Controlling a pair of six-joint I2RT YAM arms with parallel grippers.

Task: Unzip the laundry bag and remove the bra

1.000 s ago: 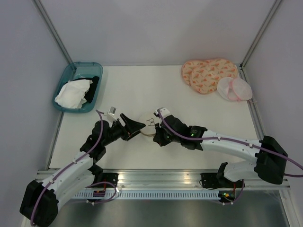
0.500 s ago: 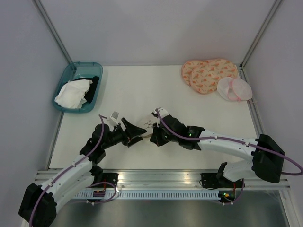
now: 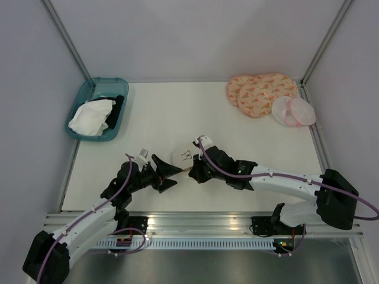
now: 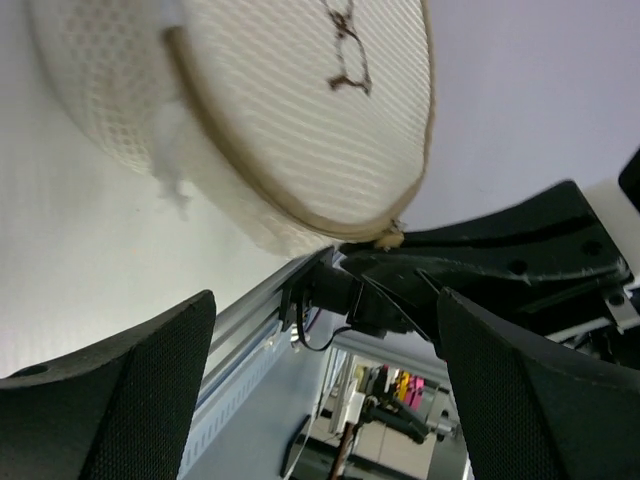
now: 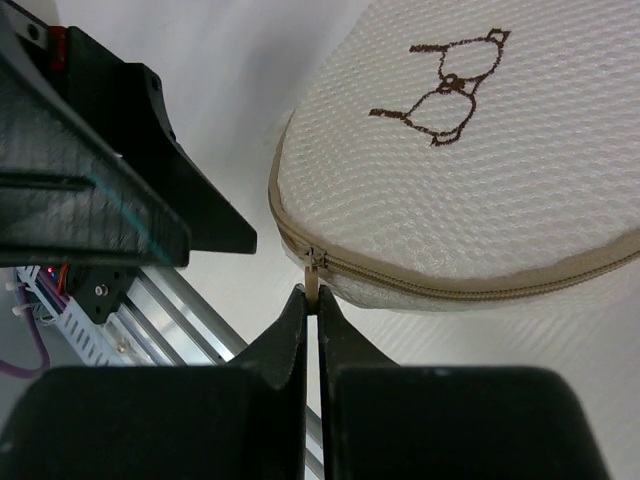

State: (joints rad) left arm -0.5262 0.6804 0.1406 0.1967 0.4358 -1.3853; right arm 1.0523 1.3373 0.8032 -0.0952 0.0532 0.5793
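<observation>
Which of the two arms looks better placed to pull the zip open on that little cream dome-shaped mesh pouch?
The right. The right gripper is shut on the tan zipper pull of the cream mesh pouch. The left gripper is open beside the pouch, holding nothing.

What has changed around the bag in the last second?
The left gripper pulled back toward the near edge, its jaws open and clear of the laundry bag. The bag's round face still shows from above. The right gripper stayed shut on the zipper pull; the bin and pads have not moved.
</observation>
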